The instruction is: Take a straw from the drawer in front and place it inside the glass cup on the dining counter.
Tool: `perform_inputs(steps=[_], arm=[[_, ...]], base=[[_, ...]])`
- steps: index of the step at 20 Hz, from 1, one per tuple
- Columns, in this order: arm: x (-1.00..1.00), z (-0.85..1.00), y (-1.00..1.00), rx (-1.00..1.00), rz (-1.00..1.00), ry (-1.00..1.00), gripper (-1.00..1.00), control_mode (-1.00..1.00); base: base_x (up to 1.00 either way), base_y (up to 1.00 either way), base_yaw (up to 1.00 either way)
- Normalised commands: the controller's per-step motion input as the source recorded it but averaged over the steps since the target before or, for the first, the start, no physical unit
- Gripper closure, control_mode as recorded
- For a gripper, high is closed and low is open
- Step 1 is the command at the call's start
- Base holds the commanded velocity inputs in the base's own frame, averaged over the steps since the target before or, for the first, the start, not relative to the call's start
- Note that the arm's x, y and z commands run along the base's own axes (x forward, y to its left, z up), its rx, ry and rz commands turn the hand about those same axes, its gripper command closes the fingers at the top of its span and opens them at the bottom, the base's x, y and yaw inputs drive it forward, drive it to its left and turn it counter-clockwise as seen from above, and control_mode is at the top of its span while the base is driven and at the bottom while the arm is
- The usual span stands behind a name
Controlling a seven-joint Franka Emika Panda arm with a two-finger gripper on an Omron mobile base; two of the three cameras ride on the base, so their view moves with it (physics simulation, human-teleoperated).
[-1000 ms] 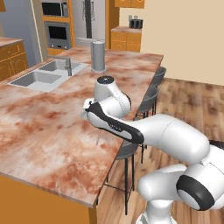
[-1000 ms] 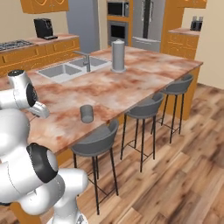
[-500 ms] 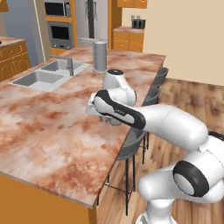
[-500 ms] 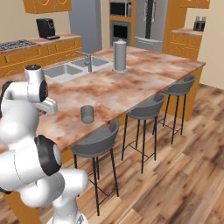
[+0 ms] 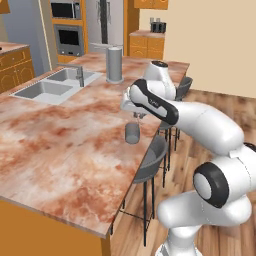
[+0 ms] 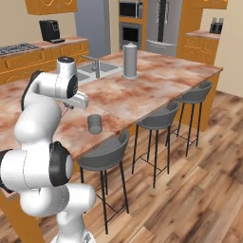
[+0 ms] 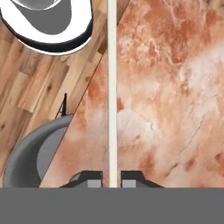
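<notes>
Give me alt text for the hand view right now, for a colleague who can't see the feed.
The gripper is shut on the straw, a thin pale stick running straight up the picture from between the two dark fingertips. Behind it lies the marbled dining counter, with its edge, wood floor and a grey bar stool seat at the left.

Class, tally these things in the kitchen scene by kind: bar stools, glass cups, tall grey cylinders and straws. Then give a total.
Bar stools: 3
Glass cup: 1
Tall grey cylinder: 1
Straw: 1
Total: 6
</notes>
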Motion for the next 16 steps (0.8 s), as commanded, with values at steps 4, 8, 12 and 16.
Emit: perform_inputs(steps=[4, 8, 12, 16], arm=[[0.52, 0.0, -0.31, -0.02, 0.13, -0.3, 1.0, -1.0], [0.32, -0.14, -0.02, -0.1, 0.13, -0.4, 1.0, -1.0], [0.19, -0.27, -0.03, -0.06, 0.12, -0.36, 1.0, -1.0], [0.3, -0.09, -0.14, 0.0, 0.03, -0.22, 1.0, -1.0]], base=[[0.0, 0.0, 0.0], [0.0, 0.0, 0.0], [0.0, 0.0, 0.0], [0.0, 0.0, 0.0]])
